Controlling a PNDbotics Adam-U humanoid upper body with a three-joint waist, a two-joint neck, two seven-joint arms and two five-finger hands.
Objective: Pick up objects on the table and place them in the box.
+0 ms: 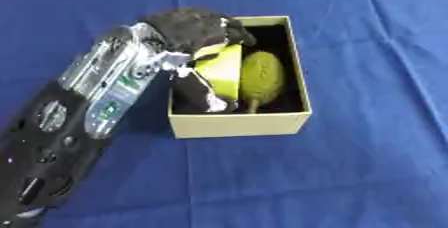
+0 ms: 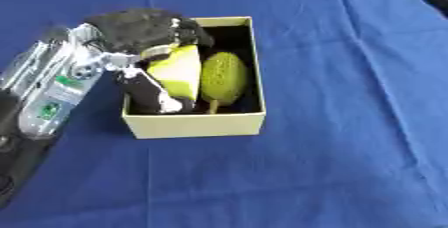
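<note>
The yellow-green block point(image 1: 223, 69) sits inside the pale cardboard box point(image 1: 241, 124), left of the bumpy green fruit point(image 1: 263, 78), clasped by your left hand point(image 1: 194, 29), so lift straight up.

Counter point(image 1: 367, 47) in front of me, covered edge to edge in a blue cloth point(image 2: 350, 162) with faint crease lines running lengthwise and crosswise. One thing sits directly on it: an open, pale yellowish box point(image 1: 241, 124), long side running away from me, roughly mid-view, slightly left of centre. Cloth lies flat all round the box.
</note>
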